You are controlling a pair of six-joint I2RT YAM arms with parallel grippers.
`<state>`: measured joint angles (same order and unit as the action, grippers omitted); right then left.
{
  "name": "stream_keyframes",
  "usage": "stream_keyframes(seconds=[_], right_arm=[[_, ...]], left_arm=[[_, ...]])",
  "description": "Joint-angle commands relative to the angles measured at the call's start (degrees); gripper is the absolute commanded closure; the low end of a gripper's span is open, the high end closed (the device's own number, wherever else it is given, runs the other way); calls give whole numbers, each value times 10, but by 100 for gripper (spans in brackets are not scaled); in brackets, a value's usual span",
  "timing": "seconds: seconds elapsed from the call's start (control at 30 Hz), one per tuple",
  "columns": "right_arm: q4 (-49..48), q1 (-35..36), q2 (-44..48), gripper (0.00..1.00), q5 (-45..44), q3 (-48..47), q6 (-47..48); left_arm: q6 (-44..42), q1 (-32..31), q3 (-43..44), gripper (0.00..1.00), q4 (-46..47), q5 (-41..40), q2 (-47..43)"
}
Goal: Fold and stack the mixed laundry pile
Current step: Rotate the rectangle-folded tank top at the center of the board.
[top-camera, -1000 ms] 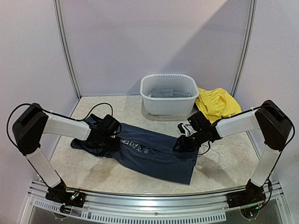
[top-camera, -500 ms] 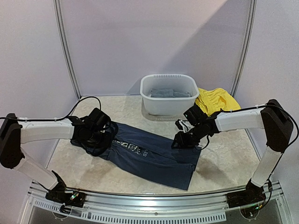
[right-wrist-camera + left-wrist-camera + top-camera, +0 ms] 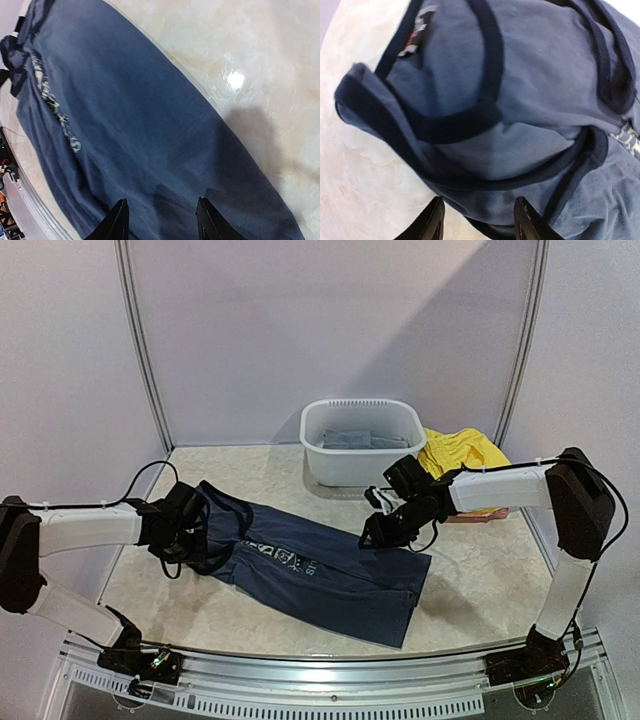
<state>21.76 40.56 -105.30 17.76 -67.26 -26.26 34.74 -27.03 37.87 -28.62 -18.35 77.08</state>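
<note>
The navy tank top (image 3: 320,565) lies flat but unfolded in front of the basin (image 3: 362,472), left gripper (image 3: 479,212) and right gripper (image 3: 161,212) both spread and empty over it, and yellow clothes (image 3: 462,455) beside the basin not yet folded.

Tank top (image 3: 322,572) flat on table (image 3: 485,585), basin (image 3: 360,466) behind it, crumpled garment (image 3: 462,454) right of basin

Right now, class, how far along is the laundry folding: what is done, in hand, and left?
Done: a grey garment seems to lie folded in the white basin. In hand: the navy tank top lies spread flat, unfolded, with the left gripper and right gripper open over its ends. Left: folding it, then the crumpled yellow garment beside the basin.
</note>
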Motion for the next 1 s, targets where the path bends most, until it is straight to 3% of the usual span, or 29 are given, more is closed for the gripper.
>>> stream_keyframes(seconds=[0.0,0.23,0.5,0.8,0.97], right_arm=[[-2,1,-39,53,5,-11,16],[-15,1,-62,53,6,-4,15],[-16,1,-73,53,3,-3,17],[-18,1,-73,53,0,4,17],[-26,1,-73,53,1,9,14]], left_arm=[[49,33,-19,50,9,-12,-31],[70,116,-79,39,58,10,-113],[81,191,-130,38,72,33,-214],[84,241,-150,39,116,70,-206],[81,253,-161,40,189,88,-182]])
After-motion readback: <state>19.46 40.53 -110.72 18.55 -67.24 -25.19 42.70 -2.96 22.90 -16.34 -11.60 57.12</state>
